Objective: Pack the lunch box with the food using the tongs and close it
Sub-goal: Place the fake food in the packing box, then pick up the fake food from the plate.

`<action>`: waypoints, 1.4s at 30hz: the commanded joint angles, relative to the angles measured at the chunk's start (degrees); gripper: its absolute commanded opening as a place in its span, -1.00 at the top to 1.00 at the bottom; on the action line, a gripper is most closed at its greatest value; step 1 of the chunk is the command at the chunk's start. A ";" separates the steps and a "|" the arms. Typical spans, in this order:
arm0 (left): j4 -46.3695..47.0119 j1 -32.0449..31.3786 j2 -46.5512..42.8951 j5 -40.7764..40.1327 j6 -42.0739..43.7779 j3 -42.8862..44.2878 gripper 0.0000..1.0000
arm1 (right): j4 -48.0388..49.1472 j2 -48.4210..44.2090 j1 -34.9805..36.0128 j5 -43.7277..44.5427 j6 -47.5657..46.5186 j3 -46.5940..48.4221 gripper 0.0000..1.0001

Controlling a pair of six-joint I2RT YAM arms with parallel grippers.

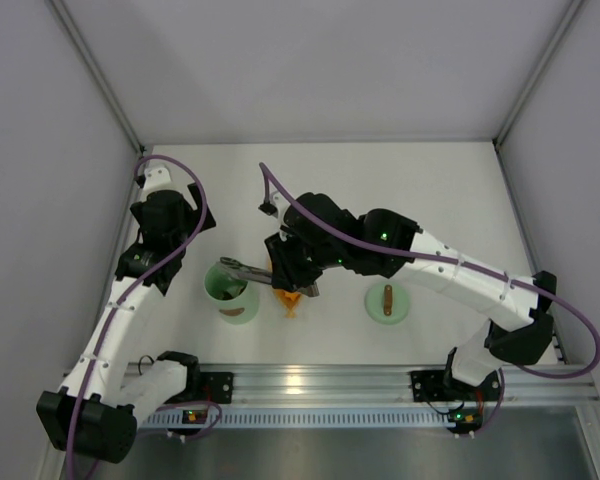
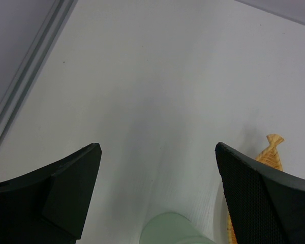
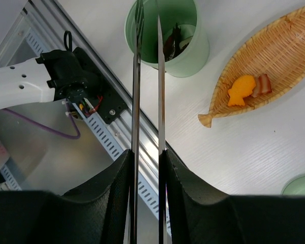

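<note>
Two pieces in the dish: an orange fish-shaped bite and a brown one touching it, both lying in the orange leaf dish.
Lunch box: stands upright on the worktop, just beside the dish on the left arm's side. Some dark food lies inside.
Tongs: gripped by the right jaws, which press the two thin arms from either side. The far ends reach over the mouth of the lunch box with a narrow gap between them.
Left jaws: spread wide with nothing between them, hovering near the lunch box.
Lid: lies flat on the worktop with its handle up, on the other side of the dish from the lunch box and well apart from it.
Step in hand: most likely dropping a bite into the lunch box. To do it well, ease the squeeze only while the tips are inside the rim. Then lift straight up before swinging to the dish, so the arms do not catch the rim and tip the lunch box.
Hard to make out: the tong tips run off the top edge of the right wrist view, so I cannot tell whether a bite sits between them. A small brown shape on the near side of the lunch box may be a dropped piece or only a shadow. The pieces inside are too dark to count.
</note>
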 commanded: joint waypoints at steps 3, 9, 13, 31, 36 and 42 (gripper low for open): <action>0.63 0.30 -0.26 -0.50 -0.42 2.08 -0.98 | 2.64 0.00 1.01 1.09 -0.33 2.67 0.39; 0.54 0.30 -0.35 -0.68 -0.34 2.17 -0.98 | -0.08 -3.68 -0.57 3.81 -0.77 2.32 0.39; 0.71 0.30 -0.35 -0.41 -0.42 2.08 -0.98 | -1.93 -9.38 -1.62 6.80 -0.60 -0.49 0.37; 0.71 0.30 -0.26 -0.50 -0.42 2.08 -0.98 | 4.47 -18.72 -6.19 6.72 0.20 -24.31 0.31; 0.63 0.30 -0.26 -0.59 -0.25 2.00 -0.98 | 7.20 -16.09 -7.69 5.05 -0.68 -27.21 0.31; 0.63 0.30 -0.26 -0.59 -0.34 2.00 -0.98 | 8.61 -12.92 -8.30 3.90 -1.47 -27.92 0.28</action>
